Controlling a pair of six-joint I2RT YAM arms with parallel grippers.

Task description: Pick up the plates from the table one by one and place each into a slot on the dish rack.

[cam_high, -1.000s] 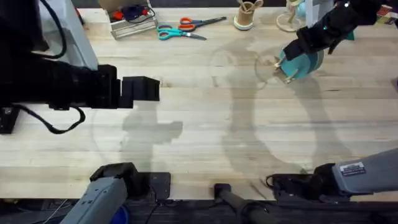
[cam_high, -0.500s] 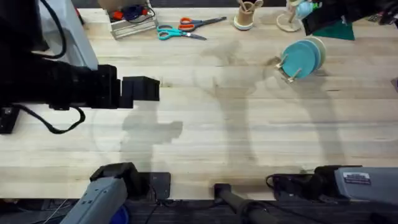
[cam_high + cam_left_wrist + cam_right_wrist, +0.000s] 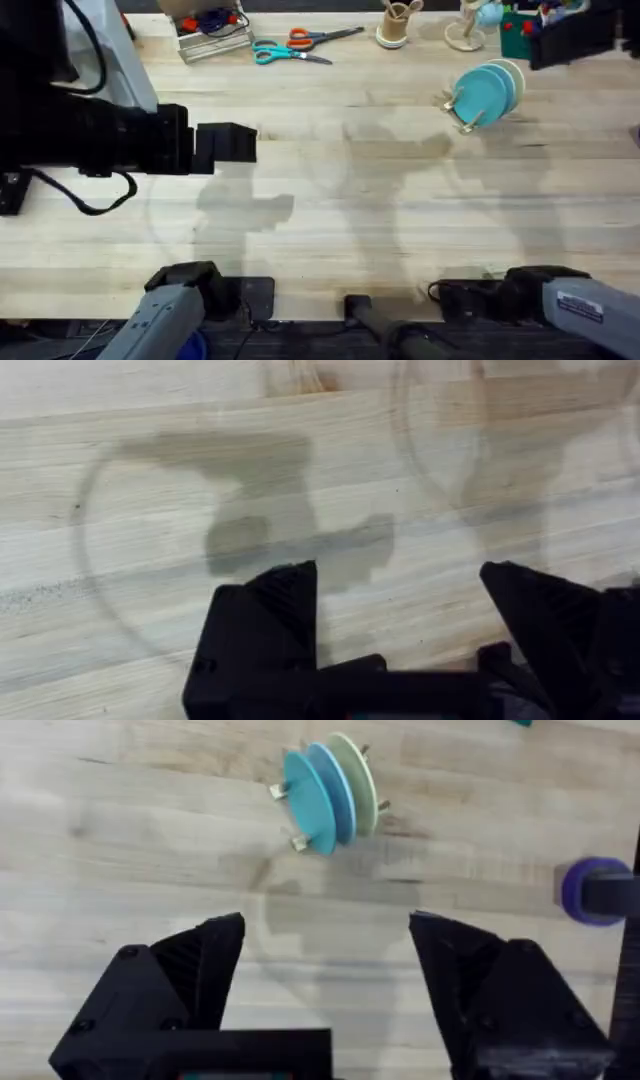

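Jaws on both arms stand apart with nothing between them. From overhead, the left gripper (image 3: 235, 145) hangs over bare table (image 3: 330, 220), far across from the dish rack (image 3: 462, 112), where the plates (image 3: 487, 90) stand on edge side by side: turquoise, pale blue, cream. The right gripper (image 3: 560, 38) is much the nearer of the two and is lifted clear just beyond the rack.

Through the left wrist camera, the spread black fingers (image 3: 262, 622) frame only plank and shadow.

Through the right wrist camera, the rack (image 3: 290, 816) lies ahead of the released fingers (image 3: 190, 970), roughly centred on the gap, the stacked discs' (image 3: 325, 795) row running crosswise to it. No plate lies loose on the wood, so the loading looks finished.
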